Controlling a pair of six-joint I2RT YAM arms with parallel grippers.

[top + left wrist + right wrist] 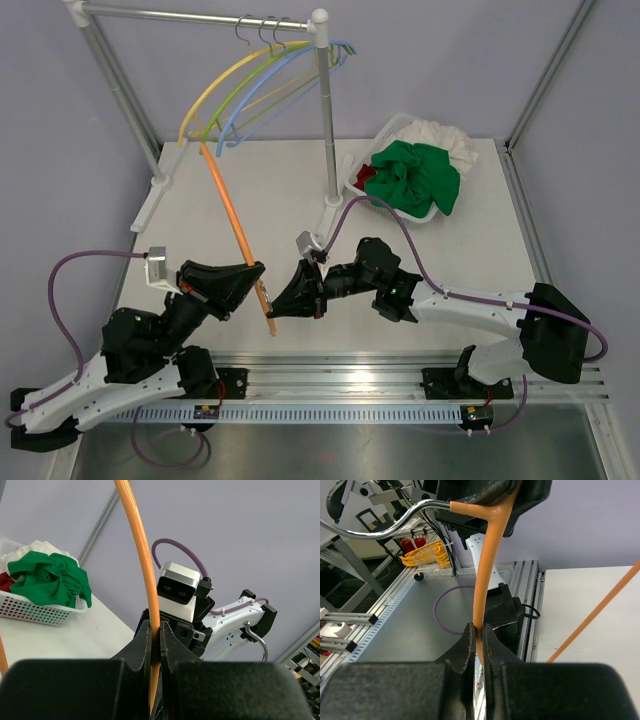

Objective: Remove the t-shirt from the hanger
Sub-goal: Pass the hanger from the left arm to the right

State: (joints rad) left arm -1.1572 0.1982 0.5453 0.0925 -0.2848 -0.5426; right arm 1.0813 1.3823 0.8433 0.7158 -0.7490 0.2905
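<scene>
A bare orange hanger [232, 225] slants from the rack foot down to the table's near edge. My left gripper [258, 276] is shut on it, its rod clamped between the jaws in the left wrist view [156, 640]. My right gripper [284, 306] is shut on the same hanger just below its neck [478, 636]; the hanger's metal hook [385, 527] curves off to the left. The green t-shirt [415, 178] lies crumpled in the white basket [397, 127] at the back right, apart from the hanger. It also shows in the left wrist view [50, 577].
A metal rack [323, 110] at the back carries yellow, green and blue hangers [235, 85]. White and red cloth lie in the basket with the shirt. The aluminium rail [400, 375] runs along the near table edge.
</scene>
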